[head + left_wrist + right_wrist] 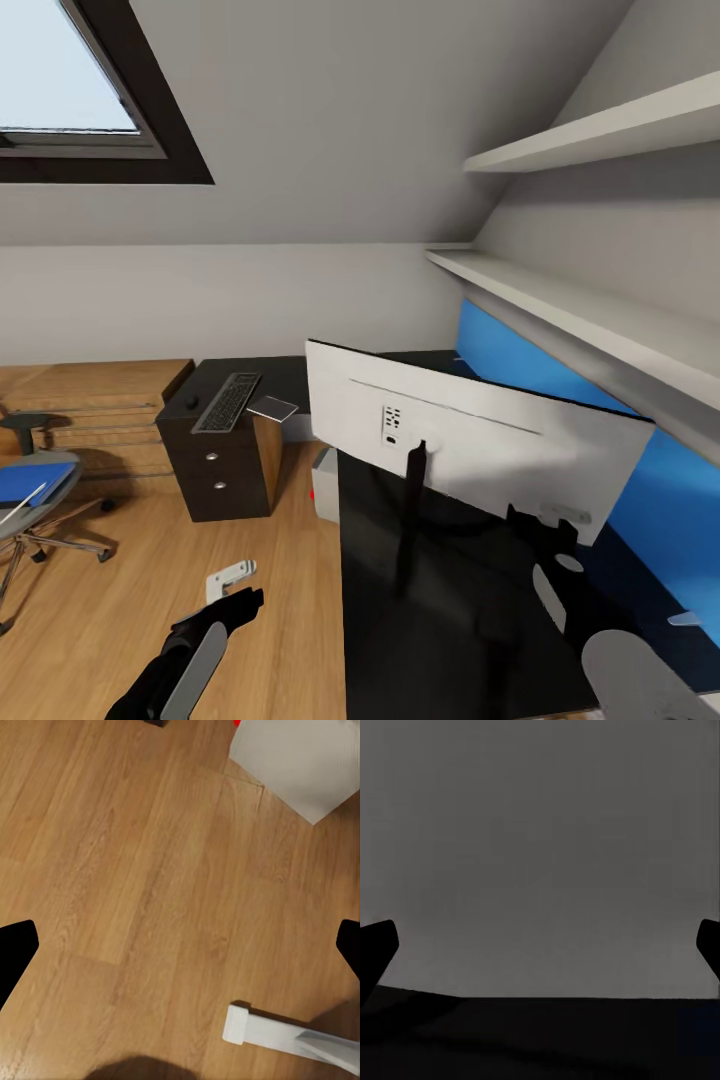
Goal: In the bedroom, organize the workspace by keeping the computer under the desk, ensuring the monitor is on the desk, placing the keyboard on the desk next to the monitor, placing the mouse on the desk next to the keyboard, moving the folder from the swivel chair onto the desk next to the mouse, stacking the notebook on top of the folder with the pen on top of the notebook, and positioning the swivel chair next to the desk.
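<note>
Your left gripper (pixel 180 945) hangs wide open, empty, over the wooden floor (pixel 135 870). Your right gripper (pixel 540 945), equally spread and empty, faces the white-backed monitor (pixel 470 440) on the glossy black desk (pixel 440 620).

One monitor (pixel 470 440), one keyboard (pixel 227 401), one mouse (pixel 190 402), one swivel chair (pixel 35 490), two wall shelves (pixel 560 300).

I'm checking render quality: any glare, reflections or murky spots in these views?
Head view: the glossy desk mirrors the monitor stand. Right wrist view: dim, flat grey, little detail. Left wrist view: floor with a bright sheen at the lower left, soft shadows at the bottom and right edges.
</note>
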Tool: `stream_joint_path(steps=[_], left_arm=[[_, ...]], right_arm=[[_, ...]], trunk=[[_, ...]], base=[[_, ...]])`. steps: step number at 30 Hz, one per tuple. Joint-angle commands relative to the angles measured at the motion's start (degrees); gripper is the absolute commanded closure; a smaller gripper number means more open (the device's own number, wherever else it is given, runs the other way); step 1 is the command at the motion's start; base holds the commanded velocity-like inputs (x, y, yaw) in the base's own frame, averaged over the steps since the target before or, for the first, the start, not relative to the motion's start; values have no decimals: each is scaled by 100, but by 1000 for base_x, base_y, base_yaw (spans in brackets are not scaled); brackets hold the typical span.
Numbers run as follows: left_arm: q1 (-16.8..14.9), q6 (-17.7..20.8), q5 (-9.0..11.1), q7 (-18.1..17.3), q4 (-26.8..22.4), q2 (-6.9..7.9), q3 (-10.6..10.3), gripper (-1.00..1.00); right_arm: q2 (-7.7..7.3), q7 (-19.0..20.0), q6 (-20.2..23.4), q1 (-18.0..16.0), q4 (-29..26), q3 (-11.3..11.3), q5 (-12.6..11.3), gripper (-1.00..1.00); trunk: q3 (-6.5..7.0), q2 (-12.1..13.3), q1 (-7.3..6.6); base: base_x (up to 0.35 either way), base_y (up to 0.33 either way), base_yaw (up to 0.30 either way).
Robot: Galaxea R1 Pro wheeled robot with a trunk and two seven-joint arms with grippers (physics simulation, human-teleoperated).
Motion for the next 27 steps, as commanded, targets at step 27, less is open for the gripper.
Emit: stream_joint_path(steps=[27], left_arm=[[-5, 8, 45, 73, -131, 3, -31, -100]], right_arm=[[-486, -290, -449, -1199, 1642, 28, 28, -100]], trunk=[[-14, -14, 2]], base=[[81, 0, 0]])
